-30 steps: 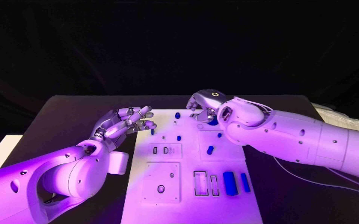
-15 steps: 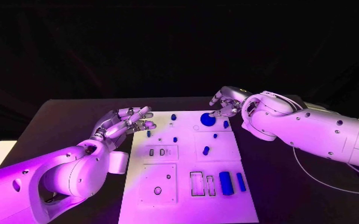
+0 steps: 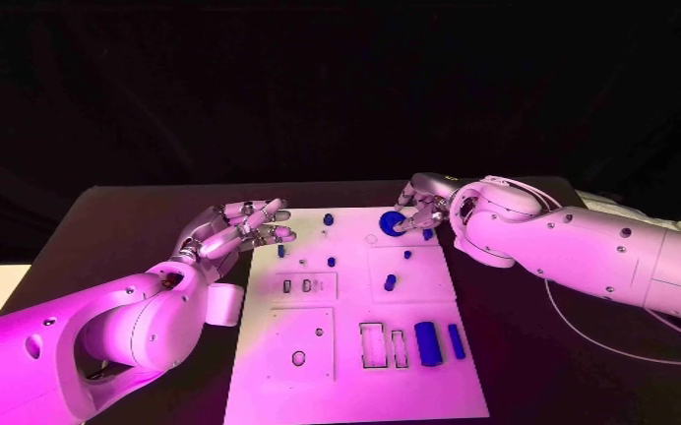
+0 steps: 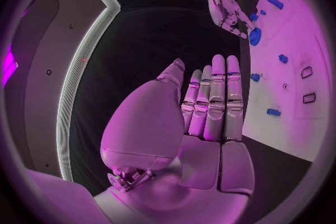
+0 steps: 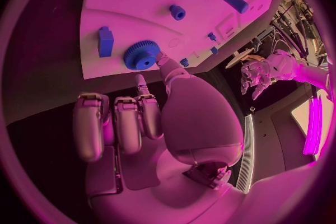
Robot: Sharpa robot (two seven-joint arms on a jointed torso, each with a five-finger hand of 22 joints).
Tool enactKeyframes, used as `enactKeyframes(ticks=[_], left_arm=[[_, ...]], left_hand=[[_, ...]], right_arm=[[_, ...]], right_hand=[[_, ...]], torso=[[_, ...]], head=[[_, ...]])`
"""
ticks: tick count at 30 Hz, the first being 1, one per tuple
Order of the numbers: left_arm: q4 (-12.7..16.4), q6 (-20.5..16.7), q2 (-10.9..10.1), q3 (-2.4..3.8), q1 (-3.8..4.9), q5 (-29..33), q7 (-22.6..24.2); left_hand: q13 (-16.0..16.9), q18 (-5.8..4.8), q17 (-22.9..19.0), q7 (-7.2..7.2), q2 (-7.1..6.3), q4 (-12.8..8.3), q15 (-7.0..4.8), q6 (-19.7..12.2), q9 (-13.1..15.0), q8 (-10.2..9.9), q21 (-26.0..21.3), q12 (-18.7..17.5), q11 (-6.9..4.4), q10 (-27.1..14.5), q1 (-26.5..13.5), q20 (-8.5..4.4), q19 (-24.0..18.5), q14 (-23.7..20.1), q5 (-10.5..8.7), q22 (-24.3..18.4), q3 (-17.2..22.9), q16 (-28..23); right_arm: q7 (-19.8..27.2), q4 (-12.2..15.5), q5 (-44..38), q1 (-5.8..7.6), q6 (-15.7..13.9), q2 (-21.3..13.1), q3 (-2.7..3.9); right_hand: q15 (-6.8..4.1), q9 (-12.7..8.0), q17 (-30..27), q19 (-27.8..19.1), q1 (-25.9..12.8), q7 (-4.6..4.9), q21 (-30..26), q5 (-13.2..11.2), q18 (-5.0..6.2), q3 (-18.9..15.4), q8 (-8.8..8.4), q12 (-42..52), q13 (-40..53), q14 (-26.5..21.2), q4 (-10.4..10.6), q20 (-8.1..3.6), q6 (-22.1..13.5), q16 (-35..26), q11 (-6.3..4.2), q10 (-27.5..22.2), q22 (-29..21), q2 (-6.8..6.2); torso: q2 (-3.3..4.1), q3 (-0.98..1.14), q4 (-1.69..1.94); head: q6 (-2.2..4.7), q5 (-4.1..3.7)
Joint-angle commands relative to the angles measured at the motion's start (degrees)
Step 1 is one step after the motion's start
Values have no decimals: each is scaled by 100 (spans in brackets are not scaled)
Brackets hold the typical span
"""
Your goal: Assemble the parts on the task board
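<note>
The white task board (image 3: 355, 386) lies in the middle of the table. A blue gear (image 3: 394, 223) sits near its far right corner. My right hand (image 3: 423, 207) hovers just behind the gear with its fingers half bent and nothing in them. In the right wrist view its thumb tip meets the rim of the gear (image 5: 142, 56). My left hand (image 3: 234, 228) floats at the board's far left corner, fingers straight and apart, holding nothing. Small blue parts (image 3: 389, 283) are scattered over the far half. Two long blue blocks (image 3: 429, 343) lie at the near right beside empty slots (image 3: 375, 346).
Two inset plates with small cut-outs (image 3: 310, 287) take up the board's left side. A blue block (image 5: 106, 41) sits close to the gear on its outer side. Bare black table (image 3: 128, 218) flanks the board on both sides.
My right hand has come off the gear, swung out to the right and drawn back close to it; the gear now lies uncovered. The left hand has stayed where it was.
</note>
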Motion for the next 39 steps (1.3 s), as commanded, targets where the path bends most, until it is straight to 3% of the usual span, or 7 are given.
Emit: enactKeyframes(ticks=[1, 28, 31, 35, 39], left_arm=[[2, 128, 12, 4, 6, 5, 17], [-21, 161, 24, 4, 6, 5, -11], [-24, 164, 25, 3, 6, 5, -14], [-23, 166, 24, 3, 5, 5, -17], [-22, 167, 23, 3, 5, 5, -19]], left_hand=[[-3, 18, 7, 30, -25, -43, 7, -5, -6, -32, -18, -8, 31, 5, 15, 39, -10, -32, -21, -8, 4, -22], [-3, 18, 7, 30, -25, -43, 7, -5, -6, -32, -18, -8, 31, 5, 15, 39, -10, -32, -21, -8, 4, -22], [-3, 18, 12, 28, -21, -48, 7, -3, -6, -35, -20, -13, 30, 7, 19, 39, -10, -32, -24, -10, 7, -27], [-2, 18, 21, 26, -16, -54, 7, 0, -5, -40, -22, -20, 30, 9, 25, 40, -10, -33, -28, -12, 11, -34], [-2, 18, 21, 26, -16, -54, 7, 0, -5, -40, -22, -20, 30, 9, 25, 40, -10, -33, -28, -12, 11, -34]], right_arm=[[-98, -35, -239, -33, 238, 43, -2], [-180, -295, -705, -140, 184, 337, -11], [-178, -261, -853, -158, 67, 339, -11], [-170, -178, -1136, -185, -274, 336, -12], [-138, -56, -1295, -201, -618, 331, -12]], right_hand=[[32, 6, 848, 61, 42, 30, 30, 25, -114, -37, 34, 49, 916, 477, -6, 33, 18, 27, 14, 281, 148, 18], [14, 39, 870, 82, 143, -15, 78, 57, -128, 24, 162, 190, 1084, 477, -48, 29, 288, 40, -19, 356, 238, 193], [-33, 85, 880, 93, 242, -87, 94, -46, -132, 118, 271, 263, 1157, 479, -108, -4, 521, 44, -80, 403, 270, 272], [-123, 142, 908, 130, 457, -207, 134, -200, -150, 378, 398, 391, 1278, 484, -247, -80, 801, 55, -188, 484, 359, 475], [-157, 145, 934, 160, 452, -231, 165, -18, -165, 528, 395, 423, 1312, 490, -313, -128, 846, 65, -216, 506, 429, 500]], torso=[[2, -4, 3], [-4, -8, 11], [-4, -8, 10], [-5, -11, -3], [-5, -12, 4]], head=[[-19, 4], [-99, -8], [-106, -6], [-106, -3], [-97, -9]])
